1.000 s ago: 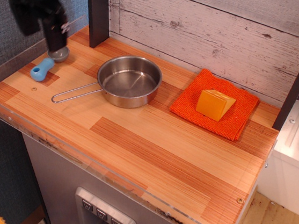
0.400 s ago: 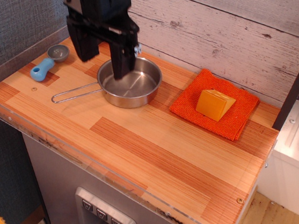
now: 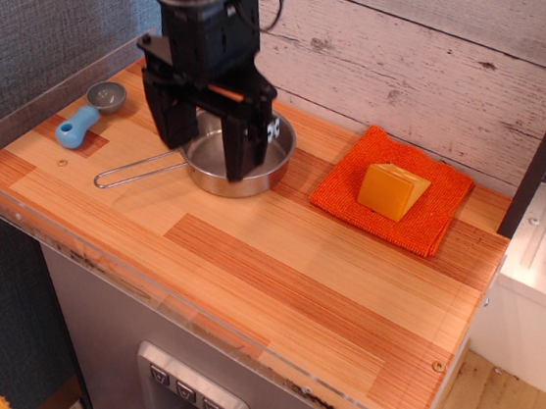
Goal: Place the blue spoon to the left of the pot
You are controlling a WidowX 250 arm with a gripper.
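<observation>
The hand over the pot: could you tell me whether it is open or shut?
Open. The hand hangs above the pot with its two fingers spread apart and nothing between them; the blue spoon lies apart on the table.

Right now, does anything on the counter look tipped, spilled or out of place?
Nothing stands out. The light-blue-handled spoon lies flat left of the shiny steel pot, which sits upright. The yellow wedge block rests on the orange cloth. The open black gripper hangs over the pot.

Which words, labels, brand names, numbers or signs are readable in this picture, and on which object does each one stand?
No text can be read.
The blue spoon, the pot, the orange cloth, the yellow block and the gripper show no lettering.
The buttons below the counter carry marks too small to read.
</observation>
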